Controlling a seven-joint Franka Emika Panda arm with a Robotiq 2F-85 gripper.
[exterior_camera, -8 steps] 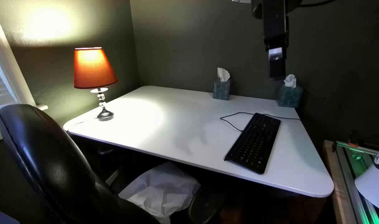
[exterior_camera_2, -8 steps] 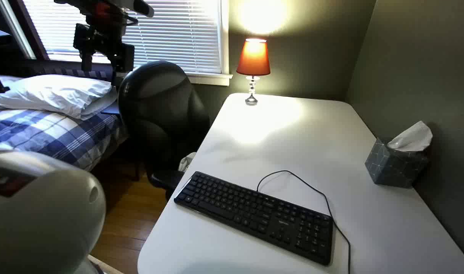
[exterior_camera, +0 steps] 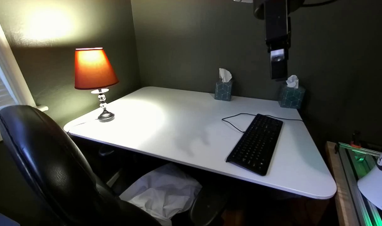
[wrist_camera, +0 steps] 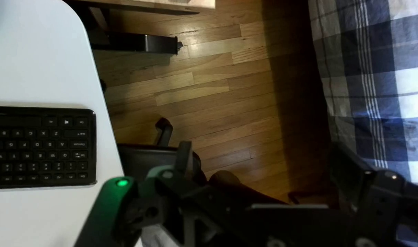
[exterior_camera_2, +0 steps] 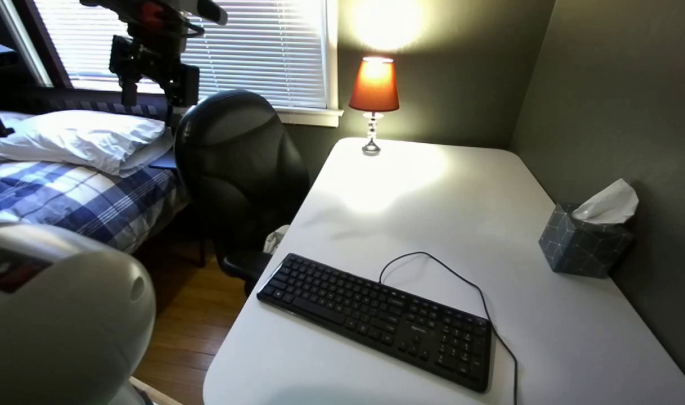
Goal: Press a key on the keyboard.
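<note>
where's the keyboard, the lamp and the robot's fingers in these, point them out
Keyboard (exterior_camera_2: 378, 316), in an exterior view: keys near its middle.
Lamp (exterior_camera: 95, 71), in an exterior view: the orange shade.
Fingers (exterior_camera_2: 186, 87), in an exterior view: surface of one finger.

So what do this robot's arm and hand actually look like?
The arm is pale and rounded, with a dark label showing yellow and red. The gripper is black and angular, with two blocky fingers; the wrist view shows a bright green spot on it. A dark cable shows above it.
</note>
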